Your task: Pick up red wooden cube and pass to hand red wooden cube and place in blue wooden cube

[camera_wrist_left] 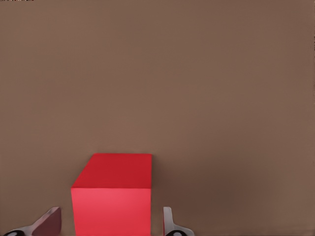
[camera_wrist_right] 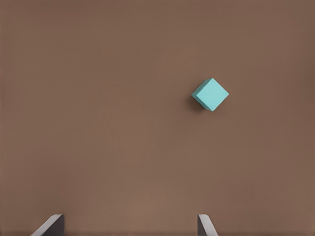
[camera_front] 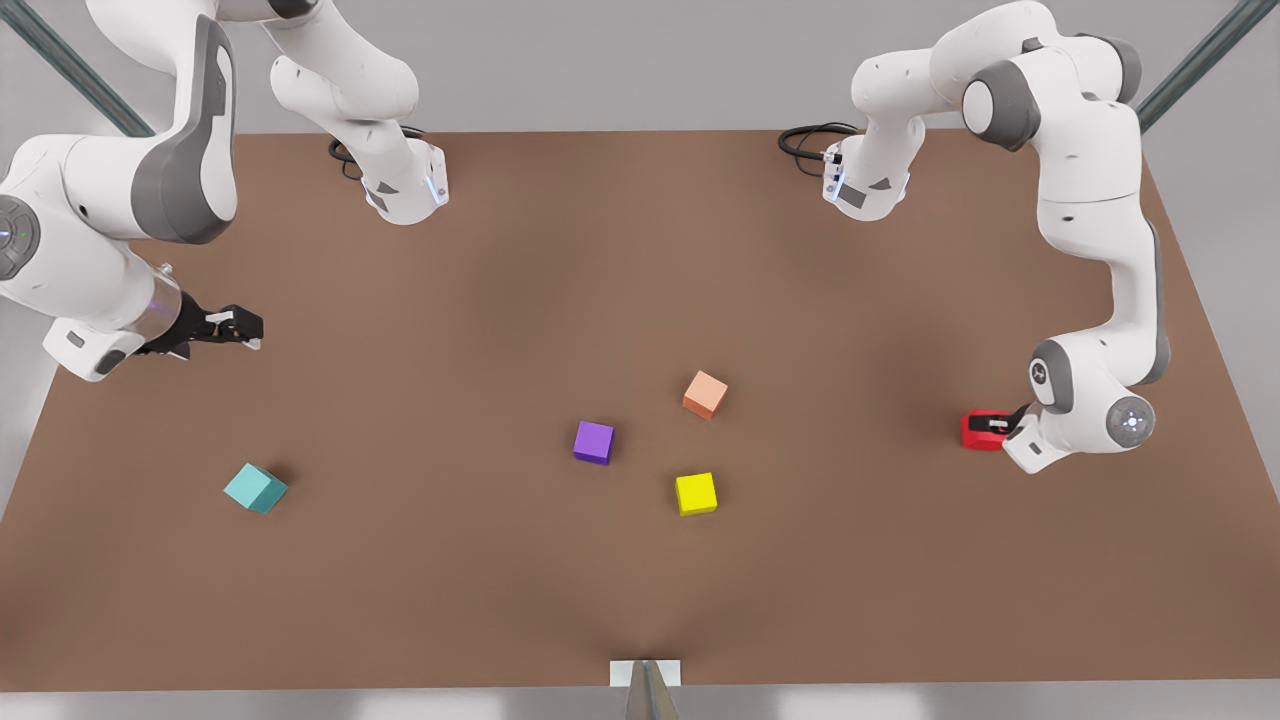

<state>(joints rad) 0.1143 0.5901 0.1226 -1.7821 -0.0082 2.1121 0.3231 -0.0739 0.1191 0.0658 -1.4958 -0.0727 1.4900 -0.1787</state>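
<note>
Both left gripper (camera_wrist_left: 110,223) fingers flank red wooden cube (camera_wrist_left: 115,196)

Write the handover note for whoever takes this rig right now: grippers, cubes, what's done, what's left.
Left gripper: low at the table on the front view's right, fingers open on either side of the red wooden cube, with gaps showing in the left wrist view; not gripped.
Right gripper: open, waiting above the table on the front view's left.
Blue wooden cube: on the table, front view's left, nearer the right gripper.
Purple, salmon and yellow cubes lie mid-table.
Done: approach to the red cube.
Left: close, lift, pass to the right gripper, place at the blue cube.
</note>
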